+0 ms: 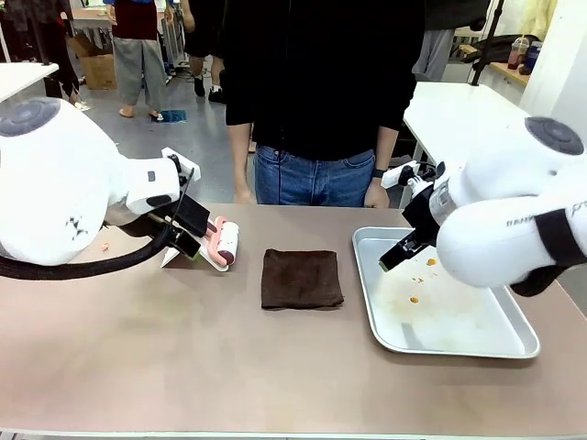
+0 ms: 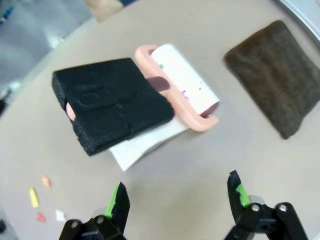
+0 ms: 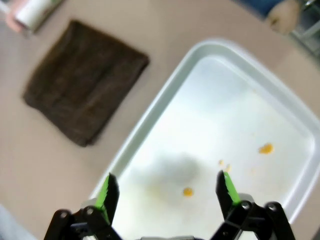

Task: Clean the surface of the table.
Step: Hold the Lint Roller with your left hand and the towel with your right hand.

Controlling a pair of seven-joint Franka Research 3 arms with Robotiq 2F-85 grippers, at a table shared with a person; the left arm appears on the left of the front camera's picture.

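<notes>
The taupe table (image 1: 183, 367) carries a folded dark brown cloth (image 1: 301, 278) at its middle. A pink lint roller (image 1: 225, 243) with a white roll lies left of the cloth. A black block (image 2: 112, 102) rests over its handle on a white sheet. My left gripper (image 2: 177, 192) hovers open above bare table just short of the block. Small coloured scraps (image 2: 35, 197) lie on the table beside it. My right gripper (image 3: 167, 186) hangs open over the metal tray (image 3: 150, 120), which holds orange crumbs (image 3: 266, 148). Nothing sits between either pair of fingers.
A person stands at the far edge, hands (image 1: 376, 194) resting by the table. The tray (image 1: 459, 346) occupies the right side. My left arm (image 1: 55, 179) bulks over the left side. White tables stand behind.
</notes>
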